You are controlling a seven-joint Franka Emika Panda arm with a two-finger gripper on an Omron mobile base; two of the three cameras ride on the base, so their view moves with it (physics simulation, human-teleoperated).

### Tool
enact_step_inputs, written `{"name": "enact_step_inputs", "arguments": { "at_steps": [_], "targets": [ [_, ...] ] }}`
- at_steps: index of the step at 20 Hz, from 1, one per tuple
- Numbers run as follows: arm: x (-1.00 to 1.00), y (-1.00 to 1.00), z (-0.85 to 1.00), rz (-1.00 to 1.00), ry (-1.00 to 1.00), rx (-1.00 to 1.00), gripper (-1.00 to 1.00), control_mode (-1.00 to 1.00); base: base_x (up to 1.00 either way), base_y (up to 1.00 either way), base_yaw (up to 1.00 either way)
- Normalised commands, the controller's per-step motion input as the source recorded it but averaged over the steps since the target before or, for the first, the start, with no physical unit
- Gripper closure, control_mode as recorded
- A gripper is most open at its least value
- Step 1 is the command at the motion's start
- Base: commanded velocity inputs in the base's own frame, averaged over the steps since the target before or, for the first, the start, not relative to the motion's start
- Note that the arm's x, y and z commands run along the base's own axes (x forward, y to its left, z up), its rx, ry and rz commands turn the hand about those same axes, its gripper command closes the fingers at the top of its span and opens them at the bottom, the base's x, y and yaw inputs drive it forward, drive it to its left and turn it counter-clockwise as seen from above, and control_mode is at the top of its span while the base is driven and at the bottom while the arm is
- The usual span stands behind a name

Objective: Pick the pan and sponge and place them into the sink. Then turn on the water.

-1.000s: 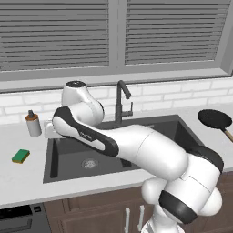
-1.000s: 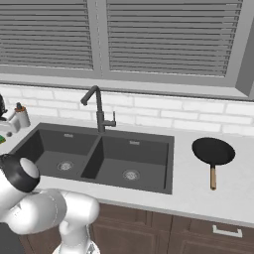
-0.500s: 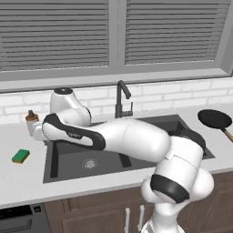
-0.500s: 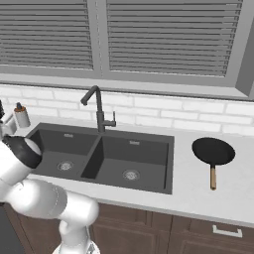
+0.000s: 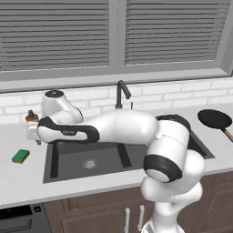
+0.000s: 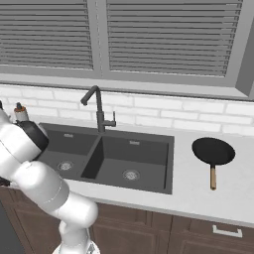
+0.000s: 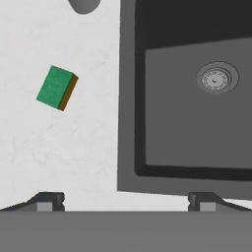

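The green and yellow sponge (image 5: 20, 156) lies on the white counter left of the sink (image 5: 68, 160). In the hand view the sponge (image 7: 56, 87) sits up and to the left of my gripper (image 7: 125, 202), which is open with nothing between its fingertips (image 7: 49, 201). The hand (image 5: 32, 133) hovers over the sink's left rim, above and right of the sponge. The black pan (image 6: 213, 151) rests on the counter right of the sink (image 6: 149, 171), handle toward the front. The dark faucet (image 5: 121, 92) stands behind the basins; no water runs.
A grey soap bottle (image 5: 31, 117) with a brown cap stands at the wall, just behind the hand. A round drain (image 7: 216, 78) shows in the left basin. The white brick wall and window blinds close off the back.
The arm has swung further left and lower, carrying the hand from over the left basin toward the counter by the sponge. Pan and sponge have not moved.
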Motion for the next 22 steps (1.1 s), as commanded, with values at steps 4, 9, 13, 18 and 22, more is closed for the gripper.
{"name": "enact_step_inputs", "arguments": {
  "at_steps": [4,9,13,18,22],
  "targets": [
    [0.0,0.0,0.0,0.0,0.0,0.0,-1.0,-1.0,0.0,0.0,0.0],
    [0.0,0.0,0.0,0.0,0.0,0.0,-1.0,-1.0,0.0,0.0,0.0],
    [0.0,0.06,-0.01,0.0,0.0,0.0,-1.0,-1.0,0.0,0.0,0.0],
    [0.0,0.37,-0.1,-0.01,0.0,0.0,-1.0,-1.0,0.0,0.0,0.0],
    [0.0,0.23,-0.05,0.0,0.0,0.0,-1.0,-1.0,0.0,0.0,0.0]
  ]
}}
